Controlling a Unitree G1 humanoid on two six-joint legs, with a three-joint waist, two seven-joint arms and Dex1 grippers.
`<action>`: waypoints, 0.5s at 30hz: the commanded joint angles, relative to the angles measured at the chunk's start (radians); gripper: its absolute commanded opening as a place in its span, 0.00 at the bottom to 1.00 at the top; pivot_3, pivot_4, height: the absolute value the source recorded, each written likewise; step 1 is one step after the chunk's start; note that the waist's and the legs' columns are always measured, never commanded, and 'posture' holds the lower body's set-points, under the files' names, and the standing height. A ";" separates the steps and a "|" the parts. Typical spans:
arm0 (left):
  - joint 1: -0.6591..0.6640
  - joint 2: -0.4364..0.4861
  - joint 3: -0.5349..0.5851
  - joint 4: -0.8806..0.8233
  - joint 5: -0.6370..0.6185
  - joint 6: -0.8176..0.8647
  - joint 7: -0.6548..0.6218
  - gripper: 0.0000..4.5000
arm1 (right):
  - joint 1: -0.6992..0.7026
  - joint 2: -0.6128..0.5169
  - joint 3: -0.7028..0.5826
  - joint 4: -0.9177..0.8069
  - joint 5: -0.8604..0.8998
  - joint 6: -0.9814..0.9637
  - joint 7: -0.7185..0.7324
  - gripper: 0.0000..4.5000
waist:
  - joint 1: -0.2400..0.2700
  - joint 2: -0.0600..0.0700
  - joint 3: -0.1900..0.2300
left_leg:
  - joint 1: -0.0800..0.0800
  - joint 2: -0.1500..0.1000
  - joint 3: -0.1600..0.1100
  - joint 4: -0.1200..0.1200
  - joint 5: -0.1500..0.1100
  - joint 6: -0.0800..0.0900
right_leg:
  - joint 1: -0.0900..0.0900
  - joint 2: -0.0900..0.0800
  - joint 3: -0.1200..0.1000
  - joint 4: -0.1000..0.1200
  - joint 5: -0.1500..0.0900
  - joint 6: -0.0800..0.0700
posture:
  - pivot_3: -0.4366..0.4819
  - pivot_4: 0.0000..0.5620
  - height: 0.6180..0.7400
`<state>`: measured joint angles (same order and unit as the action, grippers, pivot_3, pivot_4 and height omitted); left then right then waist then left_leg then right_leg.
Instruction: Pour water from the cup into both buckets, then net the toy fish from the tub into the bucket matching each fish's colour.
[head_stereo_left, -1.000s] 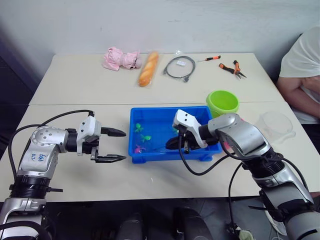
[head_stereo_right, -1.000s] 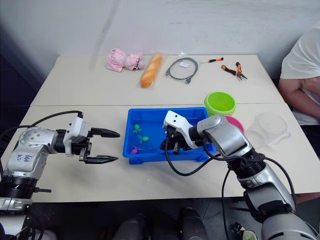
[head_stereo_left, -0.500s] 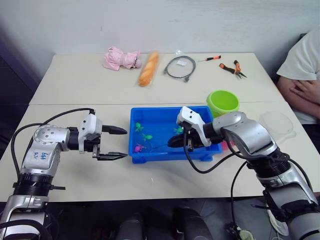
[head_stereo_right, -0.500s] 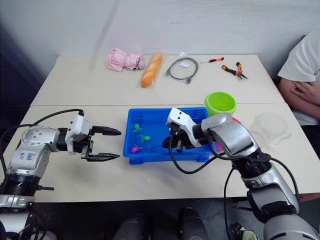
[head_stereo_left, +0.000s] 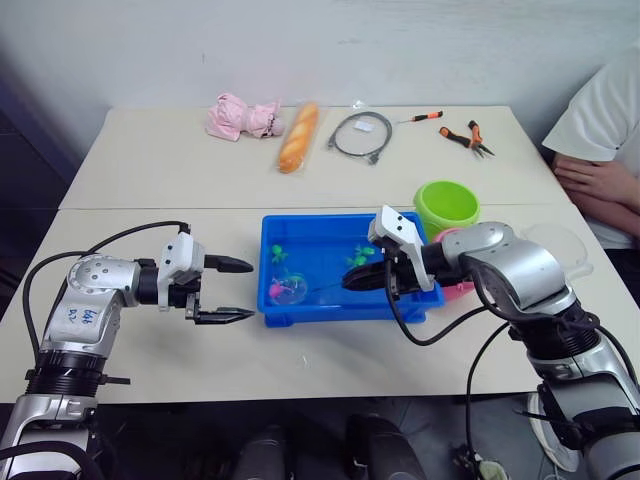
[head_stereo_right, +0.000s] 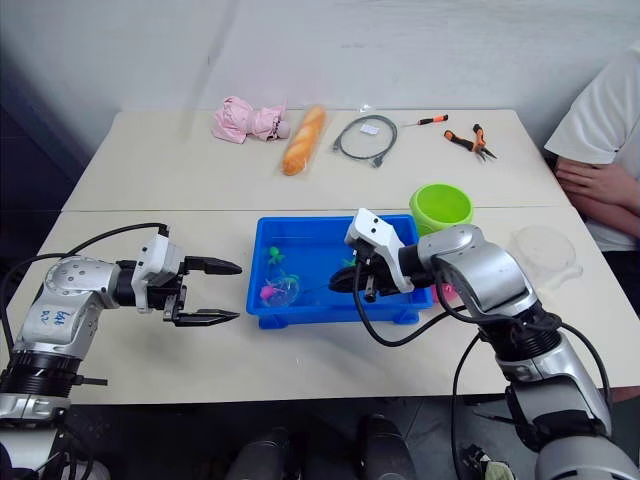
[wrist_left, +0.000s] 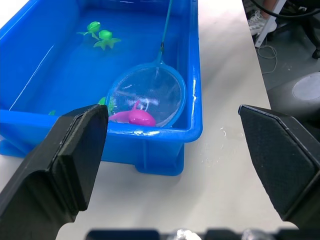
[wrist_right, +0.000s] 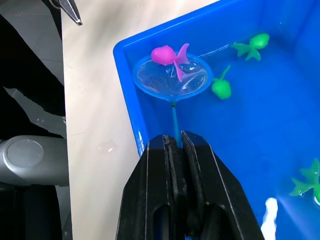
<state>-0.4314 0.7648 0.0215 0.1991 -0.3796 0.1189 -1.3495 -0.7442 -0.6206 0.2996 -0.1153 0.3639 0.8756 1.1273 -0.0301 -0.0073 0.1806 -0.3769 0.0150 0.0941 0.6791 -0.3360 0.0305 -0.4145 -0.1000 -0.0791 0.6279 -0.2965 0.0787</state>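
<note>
Left eye view, reading across: the left gripper hangs over the bare table just beside the tub, its two fingers spread wide and empty. Inside the tub, at its left near corner, the net sits with a pink fish lying on its hoop edge; green fish float further back. The net's thin handle runs to the right gripper, which is clamped tight on it. Beyond that arm stand the lime green bucket and a sliver of the pink bucket; the cup rests at far right. I'd say netting is under way: next, lift level and carry rightwards to pink.
</note>
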 joint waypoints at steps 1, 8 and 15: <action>-0.013 -0.001 0.004 -0.012 0.004 -0.012 0.001 0.99 | 0.010 -0.009 -0.043 -0.043 0.022 -0.042 0.003 0.00 | 0.000 0.000 0.000 | 0.000 0.000 0.000 0.000 0.000 0.000 | 0.000 0.000 0.000 0.000 0.000 0.000 | 0.48 0.27 0.99; -0.012 -0.015 0.031 -0.070 -0.029 0.033 0.048 0.99 | 0.084 -0.043 -0.124 -0.096 0.033 -0.118 -0.016 0.00 | 0.002 0.000 0.000 | 0.000 0.000 0.000 0.000 0.000 0.000 | 0.000 0.000 0.000 0.000 0.000 0.000 | 0.48 0.27 0.99; -0.010 -0.046 0.067 -0.176 -0.123 0.160 0.124 0.99 | 0.173 -0.117 -0.240 -0.189 0.078 -0.108 -0.047 0.00 | 0.004 0.000 0.000 | 0.000 0.000 0.000 0.000 -0.001 0.001 | 0.001 0.000 0.000 -0.001 0.000 0.000 | 0.48 0.27 0.99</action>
<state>-0.4253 0.7313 0.0451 0.0728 -0.4502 0.2434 -1.2507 -0.5762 -0.7239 0.1128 -0.2440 0.4060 0.7686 1.0917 -0.0262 -0.0074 0.1806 -0.3770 0.0150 0.0939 0.6791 -0.3366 0.0310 -0.4139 -0.1003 -0.0790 0.6270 -0.2964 0.0789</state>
